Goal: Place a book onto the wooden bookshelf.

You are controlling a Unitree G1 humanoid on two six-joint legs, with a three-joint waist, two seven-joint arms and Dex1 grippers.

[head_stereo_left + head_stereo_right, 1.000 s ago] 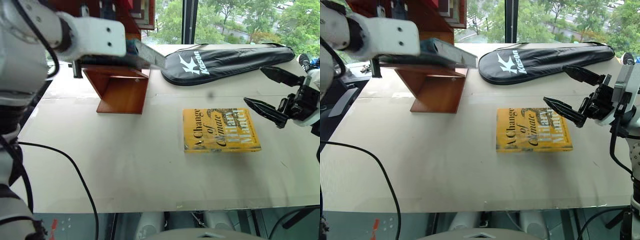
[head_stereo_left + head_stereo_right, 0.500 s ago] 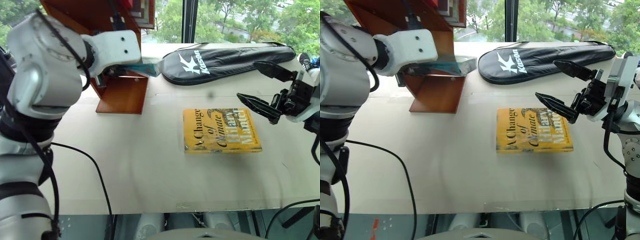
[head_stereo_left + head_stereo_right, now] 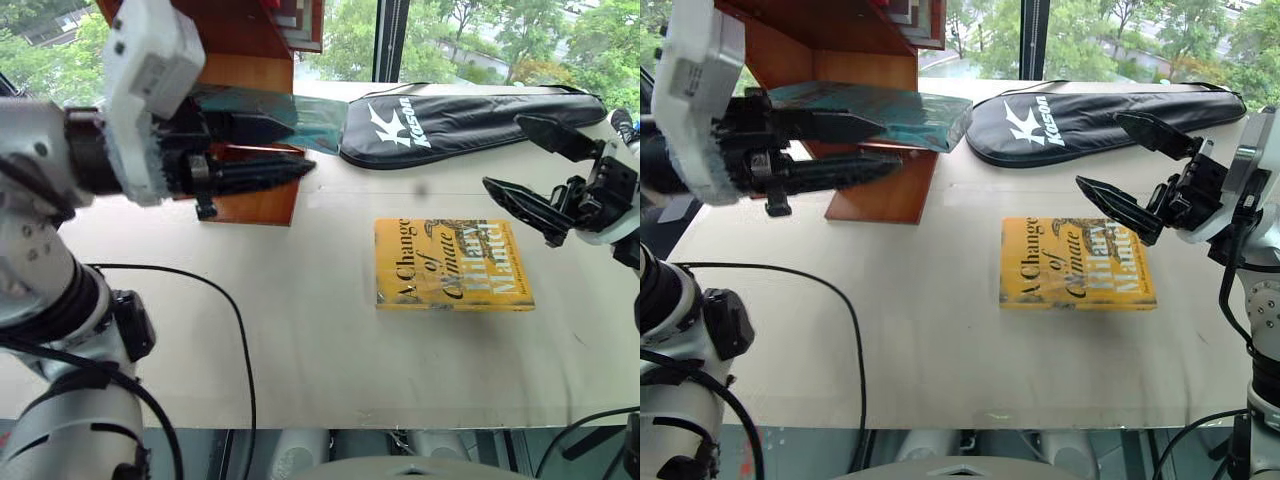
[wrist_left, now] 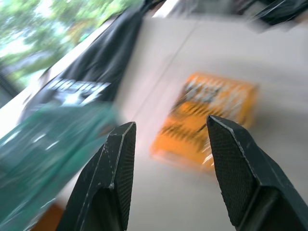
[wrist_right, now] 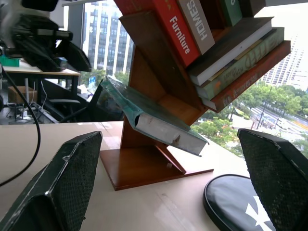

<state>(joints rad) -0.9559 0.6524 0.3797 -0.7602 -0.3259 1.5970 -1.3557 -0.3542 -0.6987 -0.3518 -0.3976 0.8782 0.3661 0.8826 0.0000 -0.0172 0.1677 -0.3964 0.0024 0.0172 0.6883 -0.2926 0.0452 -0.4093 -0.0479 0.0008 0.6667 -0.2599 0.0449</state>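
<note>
**Materials and surface finishes on the table**

The book has a glossy teal cover that catches the light; its page edges look like matt, slightly rough paper. The wooden bookshelf is smooth reddish-brown wood with a satin sheen. The racket bag is black cloth with a faint sheen. The yellow book has a shiny paper jacket. The table is matt beige. The right gripper has matt black fingers with textured pads.
</note>
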